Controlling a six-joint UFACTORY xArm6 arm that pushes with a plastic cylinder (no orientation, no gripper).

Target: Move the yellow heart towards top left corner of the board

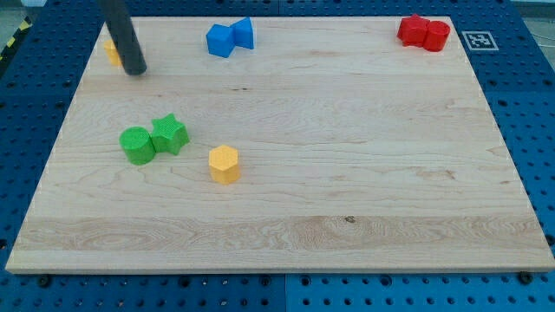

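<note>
My tip (136, 72) is the blunt lower end of a smooth, matte dark rod that slants in from the view's top and meets the pale wooden board (347, 173) near its top left corner; it is a bare rod, with nothing to open or close and nothing held. Touching or just beside the rod on its left, a small yellow block (112, 53) peeks out, mostly hidden behind the shaft, so I cannot make out its shape, though by its place it seems to be the yellow heart. To the right of my tip, along the board's top edge, sit two blue blocks (230, 37) pressed together, angular and faceted, their exact forms hard to tell. Far to the right, at the top right corner, two glossy red blocks (424, 33) touch each other, one rounded like a cylinder, the other more lobed. Below my tip and slightly right, a green cylinder (137, 145) touches a green star (170, 133), both with fine ribbed printed surfaces. Further down and right of those, well apart from my tip, stands a yellow hexagonal block (224, 164) alone. The board shows light grain with a small dark knot, and it lies on a blue perforated table (538, 130) dotted with holes.
</note>
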